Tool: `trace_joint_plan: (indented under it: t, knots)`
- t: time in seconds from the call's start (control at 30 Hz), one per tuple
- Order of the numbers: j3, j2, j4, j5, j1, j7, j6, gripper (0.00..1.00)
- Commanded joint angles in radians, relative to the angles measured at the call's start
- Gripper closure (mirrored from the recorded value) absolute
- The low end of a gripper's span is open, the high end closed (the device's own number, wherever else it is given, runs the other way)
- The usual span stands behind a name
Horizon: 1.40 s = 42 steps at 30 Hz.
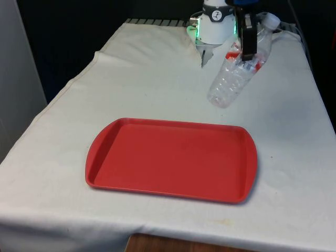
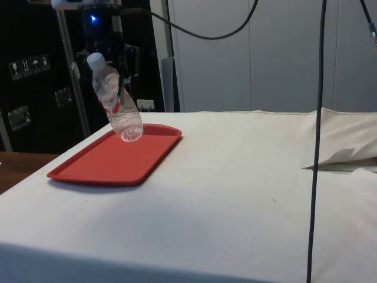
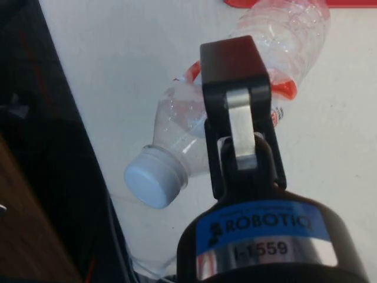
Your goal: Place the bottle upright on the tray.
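Note:
A clear plastic bottle (image 1: 234,76) with a white cap and a red label hangs tilted in the air, cap up and towards the robot. My gripper (image 1: 247,50) is shut on the bottle (image 2: 118,106) around its upper body near the label. The bottle's base hangs lowest, above the cloth just beyond the tray's far edge in the front view. The red tray (image 1: 173,160) lies flat on the near middle of the table with nothing on it. From the wrist, one black finger (image 3: 231,76) crosses the bottle (image 3: 177,141), and a strip of the tray (image 3: 247,3) lies beyond.
White cloth (image 1: 142,73) covers the whole table, with a raised fold (image 2: 341,158) near the robot's base. A black cable (image 2: 318,118) hangs down on the right of the side view. The table's side edge (image 3: 76,130) runs close to the bottle cap in the wrist view.

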<state>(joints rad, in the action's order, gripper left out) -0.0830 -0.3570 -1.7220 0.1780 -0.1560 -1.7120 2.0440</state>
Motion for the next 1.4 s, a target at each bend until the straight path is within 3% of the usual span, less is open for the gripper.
trace_joint_plan:
  t: [0.0, 0.27, 0.3, 0.33, 0.4, 0.57, 0.6, 0.67, 0.87, 0.9, 0.93, 1.2, 1.23, 1.27, 1.37]
  knots:
    - [0.0, -0.005, 0.007, 0.012, 0.006, -0.013, 0.005, 0.67]
    - [-0.038, -0.022, 0.034, 0.063, 0.009, -0.066, 0.006, 0.67]
    - [-0.043, -0.017, 0.027, 0.059, 0.002, -0.062, 0.003, 0.67]
    - [-0.042, -0.025, 0.038, 0.068, 0.009, -0.072, 0.005, 0.67]
    - [-0.051, -0.032, 0.048, 0.08, 0.011, -0.085, 0.004, 0.67]
    - [-0.076, -0.053, 0.076, 0.111, 0.014, -0.115, 0.003, 0.67]
    - [-0.078, -0.047, 0.067, 0.105, 0.008, -0.108, 0.003, 0.67]
    - [-0.087, -0.063, 0.089, 0.13, 0.017, -0.132, 0.002, 0.67]
    - [-0.109, -0.087, 0.113, 0.172, 0.021, -0.168, 0.006, 0.67]
    - [-0.113, -0.08, 0.104, 0.165, 0.014, -0.161, 0.003, 0.67]
    - [-0.112, -0.091, 0.117, 0.18, 0.022, -0.174, 0.006, 0.67]
    - [-0.147, -0.132, 0.159, 0.257, 0.03, -0.232, 0.005, 0.67]
    - [-0.153, -0.128, 0.152, 0.253, 0.022, -0.227, 0.003, 0.67]
    - [-0.151, -0.136, 0.164, 0.264, 0.031, -0.238, 0.005, 0.67]
    - [-0.163, -0.149, 0.177, 0.287, 0.033, -0.255, 0.003, 0.67]
